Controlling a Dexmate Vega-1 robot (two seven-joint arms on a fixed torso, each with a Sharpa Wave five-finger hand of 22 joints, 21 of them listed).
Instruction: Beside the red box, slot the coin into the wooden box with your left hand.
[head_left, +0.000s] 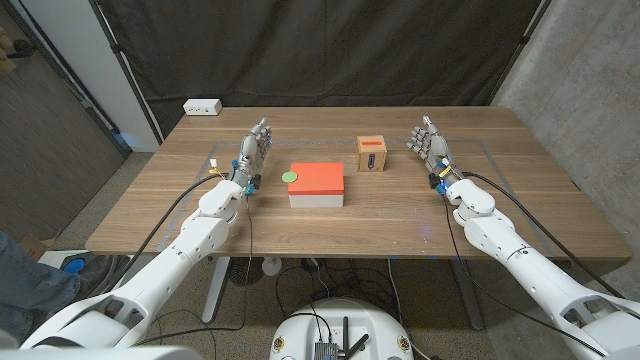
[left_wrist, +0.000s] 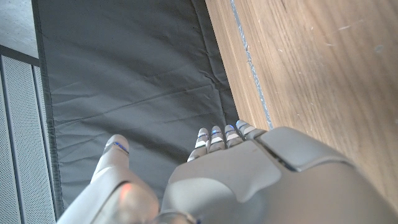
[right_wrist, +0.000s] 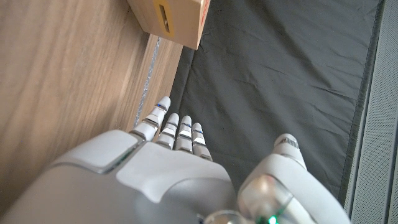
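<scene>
A green coin (head_left: 290, 178) lies on the left end of the red-topped box (head_left: 317, 184) at the table's middle. Right of and behind it stands the small wooden box (head_left: 372, 154), its slot in a purple panel facing me; the box (right_wrist: 172, 18) also shows in the right wrist view. My left hand (head_left: 251, 153) stands open above the table left of the red box, fingers stretched away from me, empty. My right hand (head_left: 429, 146) stands open right of the wooden box, also empty. The wrist views show the palms of my left hand (left_wrist: 249, 180) and right hand (right_wrist: 155, 180).
A white power strip (head_left: 202, 106) lies at the table's far left corner. A dark curtain hangs behind the wooden table (head_left: 520, 215). Thin tape lines (head_left: 490, 150) mark a rectangle on the tabletop. A person's leg (head_left: 25, 280) shows at the lower left edge.
</scene>
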